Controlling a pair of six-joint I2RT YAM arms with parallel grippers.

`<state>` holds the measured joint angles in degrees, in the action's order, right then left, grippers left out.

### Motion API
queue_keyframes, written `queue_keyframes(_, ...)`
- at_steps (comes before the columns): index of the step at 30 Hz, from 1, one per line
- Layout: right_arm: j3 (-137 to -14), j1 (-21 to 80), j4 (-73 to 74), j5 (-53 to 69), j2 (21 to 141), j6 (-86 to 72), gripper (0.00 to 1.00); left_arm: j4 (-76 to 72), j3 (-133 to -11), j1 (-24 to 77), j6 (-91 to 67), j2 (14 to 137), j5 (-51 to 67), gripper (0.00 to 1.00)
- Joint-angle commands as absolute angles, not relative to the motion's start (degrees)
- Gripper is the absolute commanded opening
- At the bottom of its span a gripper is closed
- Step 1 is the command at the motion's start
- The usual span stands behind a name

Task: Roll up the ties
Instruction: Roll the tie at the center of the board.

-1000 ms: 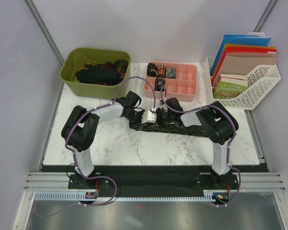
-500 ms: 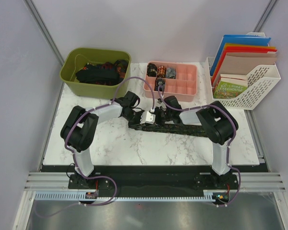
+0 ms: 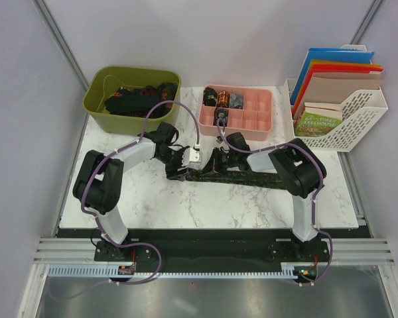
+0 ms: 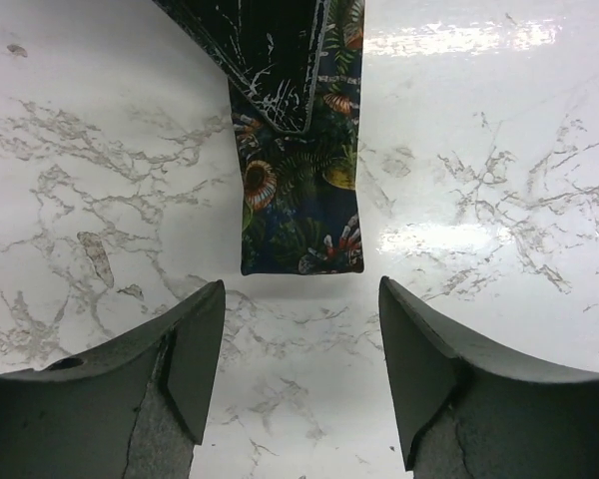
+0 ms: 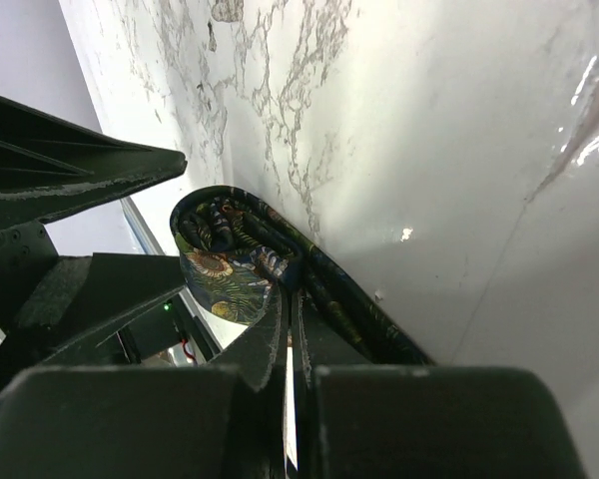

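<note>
1. A white marble table (image 3: 152,205) carries everything, with a pink tray (image 3: 259,122) at its back edge serving as the landmark here.
2. A white file rack (image 3: 358,126) of coloured folders and books stands to the right of the pink tray.
3. A green bin (image 3: 109,122) sits to the left of the tray, holding a heap of loose ties (image 3: 136,103).
4. The tray is divided into small compartments. A few rolled ties (image 3: 222,99) fill its back-left corner and the rest are bare.
5. One dark patterned tie (image 3: 245,177) lies stretched out in front of the tray, towards the arm bases. Its left end lies about where it did a second ago.
6. The left gripper (image 3: 182,164) has drawn back leftwards from the tray's front-left corner. Its wrist view shows the left gripper (image 4: 299,299) released, fingers spread, with the tie's flat end (image 4: 299,200) on the marble just ahead.
7. The right gripper (image 3: 215,159), in front of the tray's left side, is clenched on a curled fold of the tie (image 5: 225,264).
8. This likely means the tie was pulled straight. Rolling seems barely begun.
</note>
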<state>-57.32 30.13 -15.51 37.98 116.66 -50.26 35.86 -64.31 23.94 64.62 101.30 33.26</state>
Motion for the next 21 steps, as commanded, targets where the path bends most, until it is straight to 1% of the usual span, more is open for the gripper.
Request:
queue_keyframes(1, -57.22, 29.88, -11.87, 31.90, 119.09, -47.90, 0.00, 36.22, -64.69, 24.43, 63.20, 100.81, 36.73, 0.70)
queue_keyframes(8, -56.95, 29.88, -11.95, 32.08, 119.18, -47.99, 0.00, 29.44, -64.33, 25.22, 59.06, 102.74, 34.19, 0.70)
queue_keyframes(11, -56.87, 29.88, -11.87, 31.99, 119.18, -48.08, 0.00, 29.62, -64.34, 25.75, 59.85, 102.66, 34.10, 0.63)
queue_keyframes(12, -56.87, 29.88, -11.87, 31.99, 119.18, -48.08, 0.00, 29.88, -64.34, 25.93, 60.03, 102.66, 34.01, 0.57)
queue_keyframes(15, -56.78, 29.88, -11.78, 31.82, 119.27, -48.16, 0.00, 31.72, -65.65, 26.10, 60.38, 101.87, 34.45, 0.45)
queue_keyframes(17, -56.87, 29.80, -11.69, 31.73, 119.44, -48.16, 0.00, 32.69, -66.27, 26.37, 60.21, 101.08, 35.50, 0.41)
queue_keyframes(21, -57.04, 29.88, -11.60, 31.73, 119.62, -48.25, 0.00, 33.13, -68.02, 28.56, 59.15, 101.16, 36.47, 0.41)
